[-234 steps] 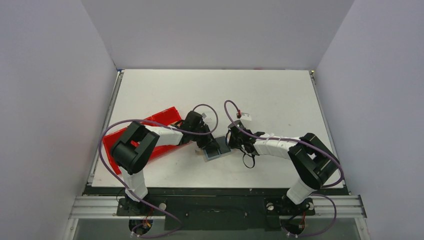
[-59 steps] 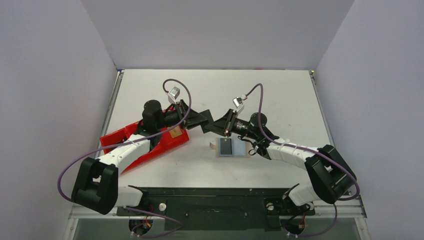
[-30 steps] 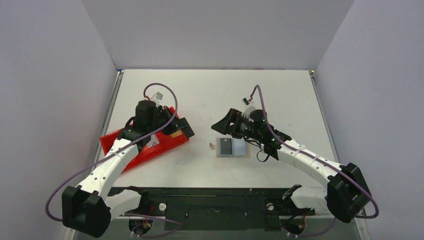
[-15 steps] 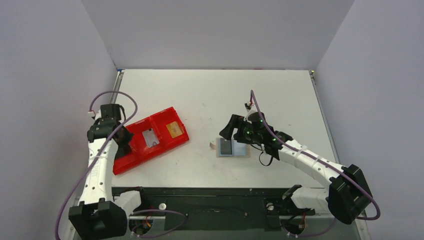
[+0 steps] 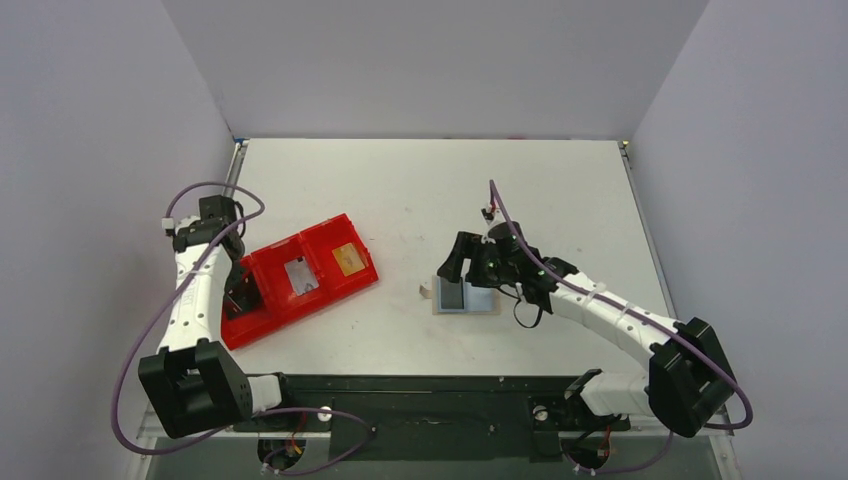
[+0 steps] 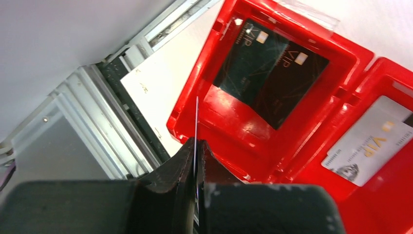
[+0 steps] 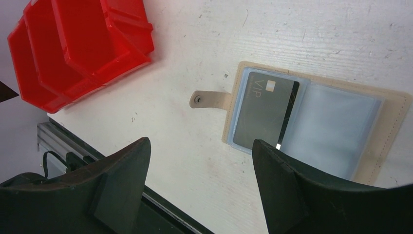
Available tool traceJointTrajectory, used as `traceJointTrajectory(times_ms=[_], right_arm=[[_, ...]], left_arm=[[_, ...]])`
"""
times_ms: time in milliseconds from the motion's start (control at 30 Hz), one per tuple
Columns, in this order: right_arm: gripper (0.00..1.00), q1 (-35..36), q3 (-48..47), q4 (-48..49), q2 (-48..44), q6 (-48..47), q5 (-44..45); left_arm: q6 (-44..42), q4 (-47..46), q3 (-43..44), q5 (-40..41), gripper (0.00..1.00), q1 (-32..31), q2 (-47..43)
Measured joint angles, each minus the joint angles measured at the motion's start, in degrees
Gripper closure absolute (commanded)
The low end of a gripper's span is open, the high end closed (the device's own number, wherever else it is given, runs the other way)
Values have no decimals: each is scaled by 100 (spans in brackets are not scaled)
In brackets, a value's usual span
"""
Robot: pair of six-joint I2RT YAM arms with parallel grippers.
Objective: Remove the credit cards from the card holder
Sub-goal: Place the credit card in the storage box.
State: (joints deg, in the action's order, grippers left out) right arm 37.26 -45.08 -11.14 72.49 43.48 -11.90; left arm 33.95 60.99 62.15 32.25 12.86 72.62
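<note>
The card holder (image 7: 341, 126) is a tan fold-out wallet with clear sleeves, lying open on the table (image 5: 466, 297). A dark grey credit card (image 7: 265, 114) sits in its left sleeve. My right gripper (image 7: 200, 141) hovers open just above the holder's left edge, holding nothing (image 5: 455, 262). My left gripper (image 6: 196, 142) is shut on a thin credit card (image 6: 196, 122) seen edge-on. It hangs over the end compartment of the red tray (image 6: 192, 97), where two dark cards (image 6: 270, 68) lie.
The red tray (image 5: 300, 312) lies at the left of the table. A silver-white card (image 5: 299, 275) lies in its middle compartment and a gold card (image 5: 347, 258) in its far one. The holder's snap strap (image 7: 207, 99) sticks out to the left. A metal rail runs beside the tray.
My left arm has swung from the card holder to the tray's near-left end, carrying the card. My right gripper has risen higher above the card holder.
</note>
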Motion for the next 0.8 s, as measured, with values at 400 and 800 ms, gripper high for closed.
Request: traceJointTrajectory(times_ms=[400, 800], right_arm=[[29, 79, -348, -214, 321, -170, -85], [29, 109, -361, -262, 321, -175, -85]], left_arm=[[28, -131, -382, 446, 100, 0, 133], [-13, -380, -472, 308, 76, 0, 251]])
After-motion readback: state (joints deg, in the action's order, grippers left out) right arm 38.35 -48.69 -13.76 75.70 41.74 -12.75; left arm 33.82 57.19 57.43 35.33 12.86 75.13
